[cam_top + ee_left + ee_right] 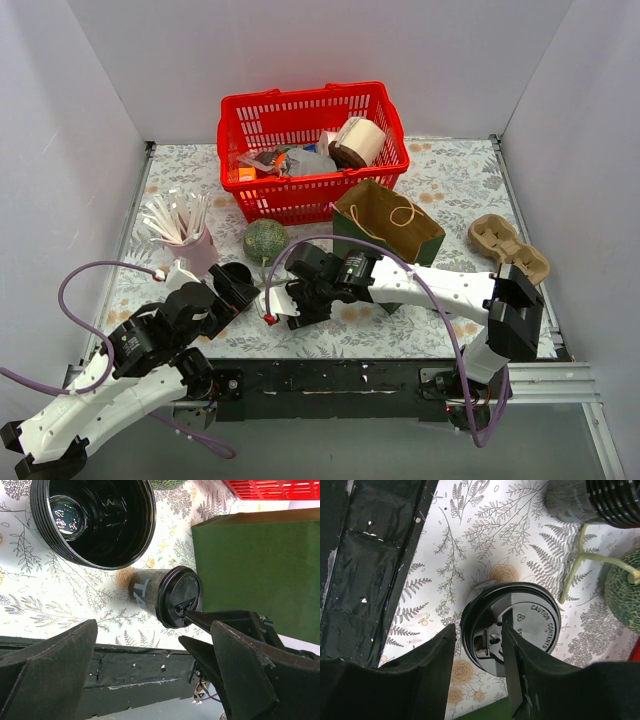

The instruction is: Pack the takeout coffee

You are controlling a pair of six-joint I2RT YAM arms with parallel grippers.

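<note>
The takeout coffee (530, 625), a black cup with a black sip lid, stands on the floral cloth near the table's front edge; it also shows in the left wrist view (170, 597). My right gripper (477, 630) hangs over it, jaws partly open astride the lid's rim. One finger (512, 650) rests by the sip hole and the other (437, 660) stands just outside the rim. From above the cup is mostly hidden under that gripper (285, 305). My left gripper (150, 680) is wide open beside the cup and holds nothing; from above it (235, 290) sits left of the right gripper.
An open green paper bag (390, 225) stands just behind the cup. A stack of empty black cups (90, 520) is close on the left. A melon (265, 238), a pink cup of stirrers (195, 245), a red basket (300, 95) and a cardboard cup tray (508, 248) lie further off.
</note>
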